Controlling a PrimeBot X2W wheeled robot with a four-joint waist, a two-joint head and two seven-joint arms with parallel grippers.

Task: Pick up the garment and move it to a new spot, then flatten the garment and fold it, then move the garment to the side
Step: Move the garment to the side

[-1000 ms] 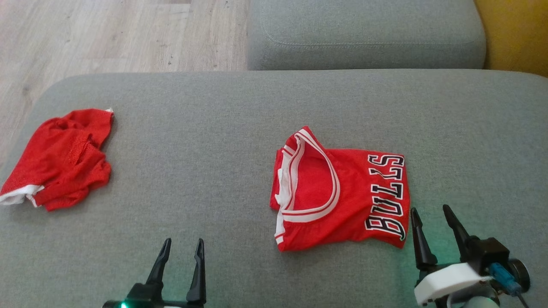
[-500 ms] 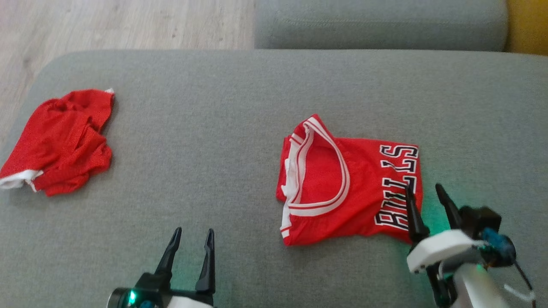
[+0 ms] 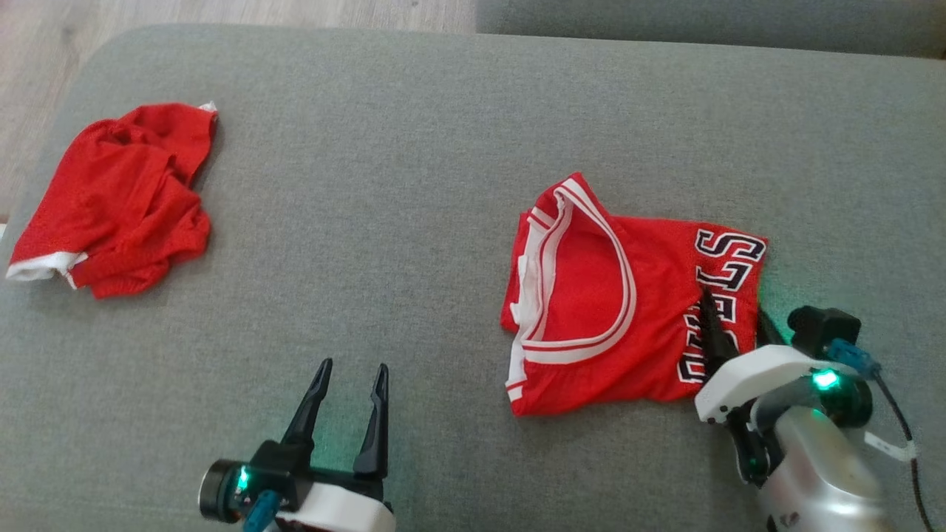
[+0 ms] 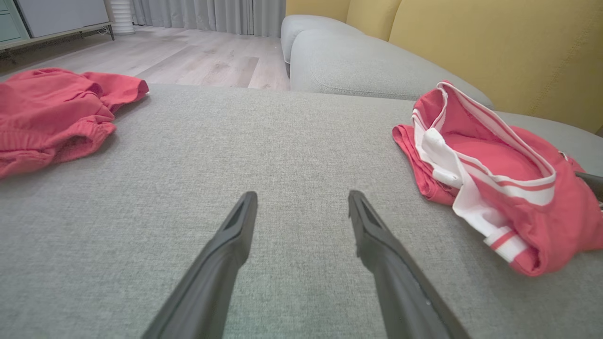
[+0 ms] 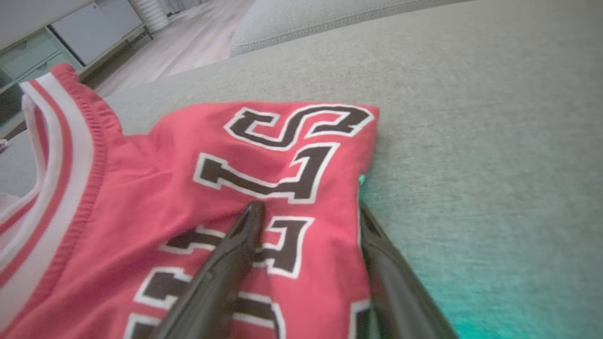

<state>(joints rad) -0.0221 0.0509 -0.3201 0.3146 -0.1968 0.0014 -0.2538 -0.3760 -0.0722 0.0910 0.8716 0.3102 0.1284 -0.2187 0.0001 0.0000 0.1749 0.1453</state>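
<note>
Since a second ago the right gripper (image 3: pixel 733 307) has pushed forward off the bare cushion onto the right edge of the red jersey (image 3: pixel 591 295), and the head camera has dipped down with it. Underneath everything spreads the grey sofa seat (image 3: pixel 414 185), with wooden floor (image 3: pixel 222 11) beyond its far left corner and a yellow backrest (image 4: pixel 494 47) seen from the left wrist. The jersey lies folded on the right half of the seat, its white-trimmed neckline toward the middle and its black lettering (image 5: pixel 282 155) along the right edge. A crumpled red garment (image 3: pixel 118 199) sits well apart at the far left. The right gripper's jaws are spread, not clamped: one finger (image 5: pixel 226 263) rests on the lettering, and the other lies just outside the jersey's edge, against the cushion. The left gripper (image 3: pixel 353 366) is over bare cushion nearer the middle, jaws wide, holding nothing.
</note>
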